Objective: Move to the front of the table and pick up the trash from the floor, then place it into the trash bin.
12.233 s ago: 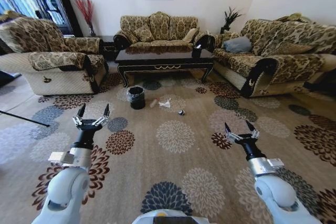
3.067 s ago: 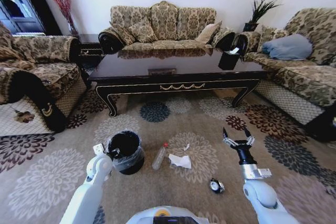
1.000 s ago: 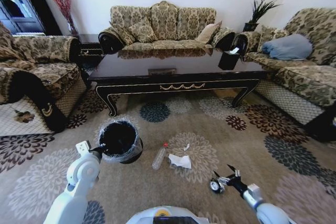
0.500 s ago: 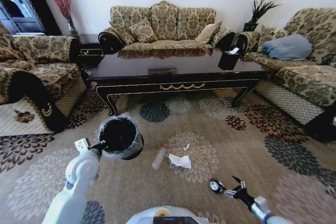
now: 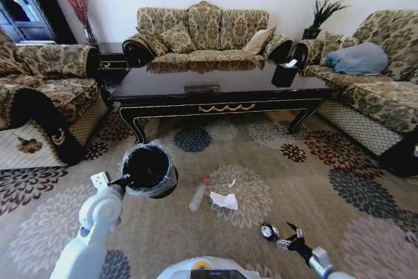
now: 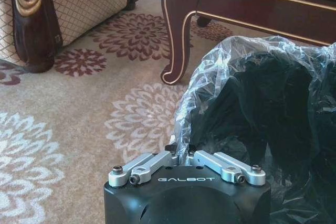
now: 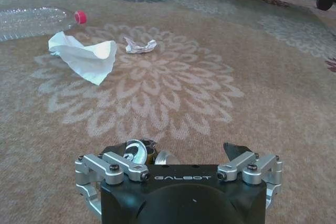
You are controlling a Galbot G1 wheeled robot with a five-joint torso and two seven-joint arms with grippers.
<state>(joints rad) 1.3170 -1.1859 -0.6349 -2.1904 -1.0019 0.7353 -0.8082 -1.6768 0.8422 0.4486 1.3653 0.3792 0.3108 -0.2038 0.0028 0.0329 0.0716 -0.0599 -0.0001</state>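
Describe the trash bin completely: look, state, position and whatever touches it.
The trash bin is a small round black bucket lined with a clear, crinkly plastic bag that folds over its rim. Its dark inside looks empty, as far as can be seen. It is tipped, its mouth facing up and toward the robot, above the floor in front of the table's left leg. The left end effector is shut on the bag-covered rim at the bin's left side; nothing else visibly touches it.

Beige floor [image 5: 307, 181] carries brown, blue-grey and cream flower medallions. The table [image 5: 215, 89] is dark glossy with gold trim. The black trash bin [image 5: 149, 171] wears clear plastic; the bottle [image 5: 198, 195] has a red cap.
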